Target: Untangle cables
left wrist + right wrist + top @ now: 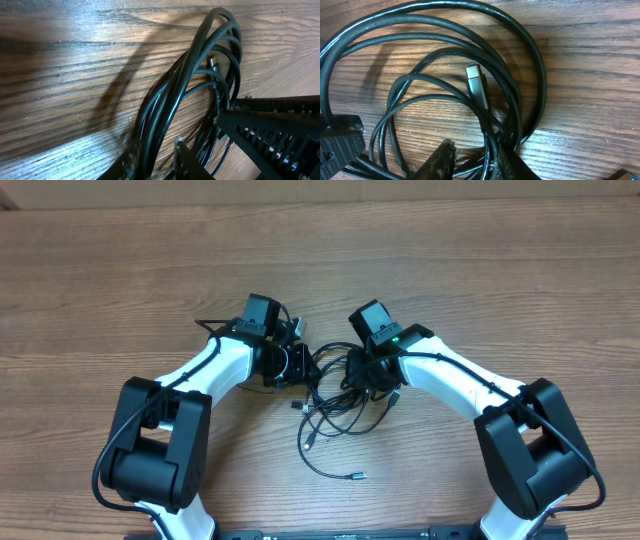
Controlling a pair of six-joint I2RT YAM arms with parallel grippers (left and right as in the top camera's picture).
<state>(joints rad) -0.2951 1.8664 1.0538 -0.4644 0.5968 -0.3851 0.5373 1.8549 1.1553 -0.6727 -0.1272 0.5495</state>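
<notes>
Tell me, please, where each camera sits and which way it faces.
Overhead: above the table, looking straight down; left arm, right arm, cables between them.
Left wrist: on the left arm, facing cable loops close up; its fingers at bottom.
Right wrist: on the right arm, facing loops and a silver plug; fingers at bottom.
Shared: all show the cables.
</notes>
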